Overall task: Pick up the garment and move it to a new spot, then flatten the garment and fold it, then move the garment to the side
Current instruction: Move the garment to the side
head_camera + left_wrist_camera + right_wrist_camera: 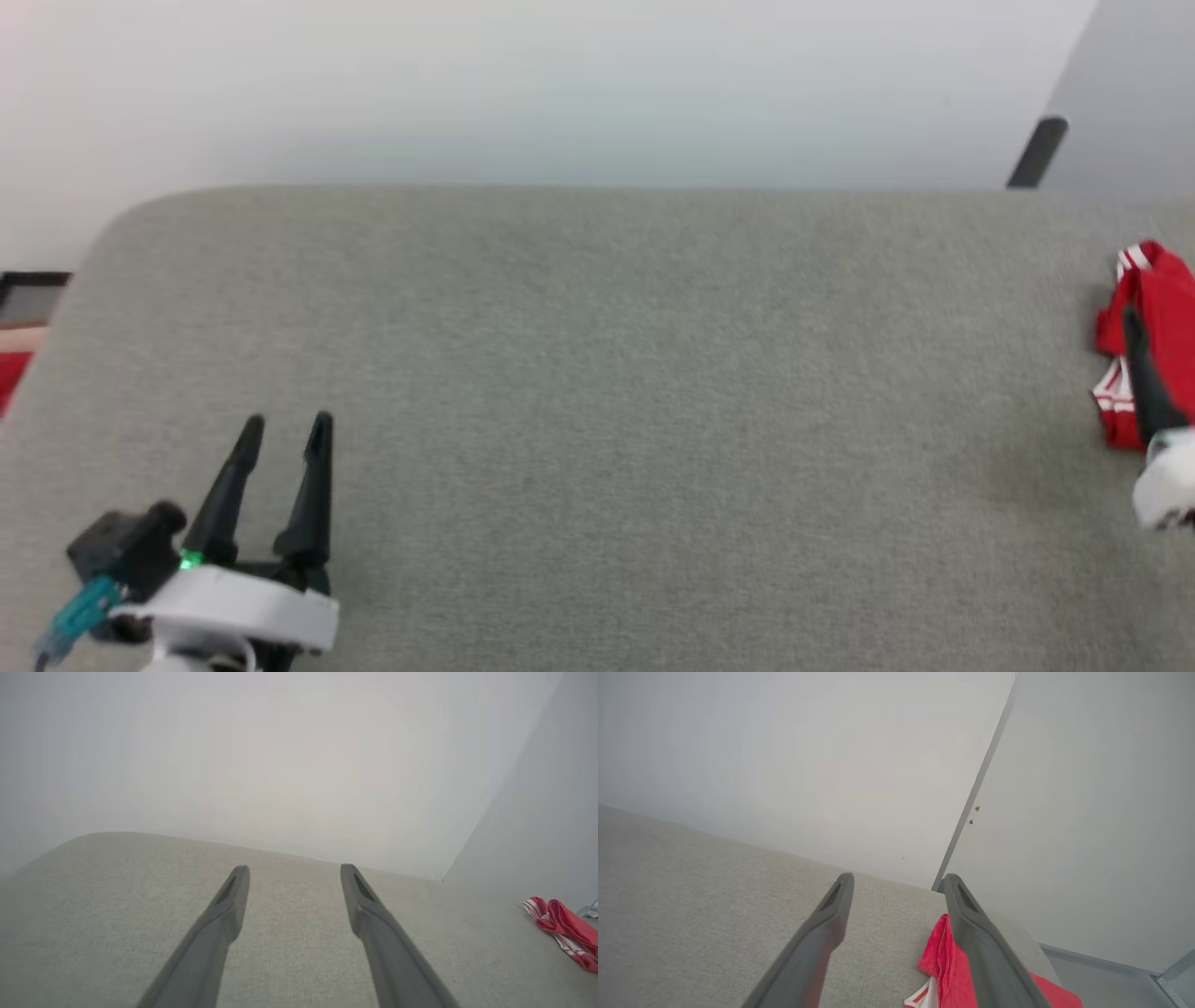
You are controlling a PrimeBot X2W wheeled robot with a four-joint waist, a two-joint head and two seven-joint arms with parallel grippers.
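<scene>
The garment (1158, 308) lies bunched at the far right of the grey fabric-covered table (597, 373), red with white striped trim. From the left wrist view the garment (565, 926) is a small heap far to the right. My left gripper (288, 425) rests open over the table's near left, with bare cloth between its fingers (294, 870). My right gripper (896, 879) is open above the garment (945, 956), which sits under and beside its right-hand finger. In the head view one of its dark fingers (1146, 383) crosses the red fabric. Neither gripper holds anything.
A white wall runs behind the table's far edge. A dark bar (1038, 154) stands up at the back right. Something red (9, 373) sits off the table's left side. A metal frame (1174, 970) lies beyond the table's right end.
</scene>
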